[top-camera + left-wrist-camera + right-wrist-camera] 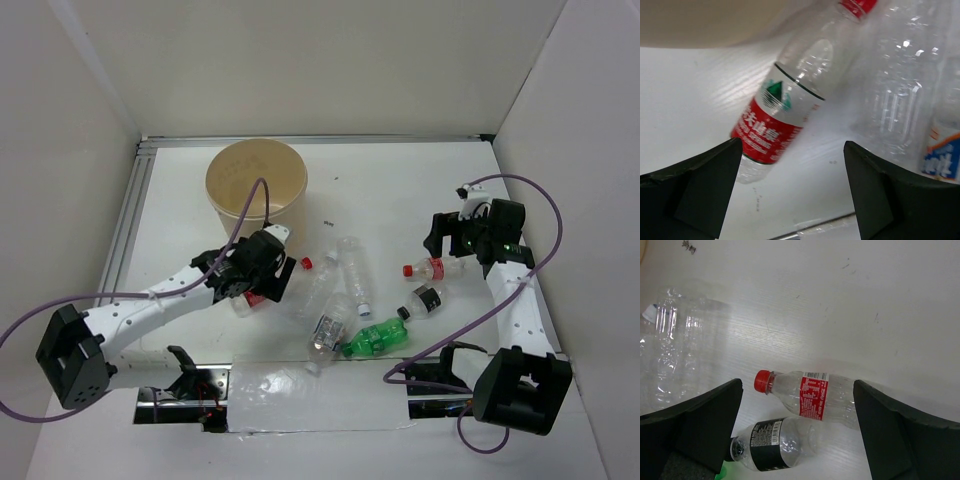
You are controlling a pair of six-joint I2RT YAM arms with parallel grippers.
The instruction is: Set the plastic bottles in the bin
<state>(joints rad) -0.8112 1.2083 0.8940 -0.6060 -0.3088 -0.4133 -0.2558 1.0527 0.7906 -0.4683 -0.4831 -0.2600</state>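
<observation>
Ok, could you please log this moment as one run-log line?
left hand open above red-label bottle near bin | right hand open above red-cap bottle | no bottle visible in bin

Mostly clear plastic bottles (348, 262) lie scattered on their sides, apart from the upright tan bin (222, 212).

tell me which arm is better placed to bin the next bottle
Left, probably. The left end effector, open, hovers over a red-labelled bottle beside the bin; the right end effector, also open, is over a red-capped bottle farther away.
</observation>
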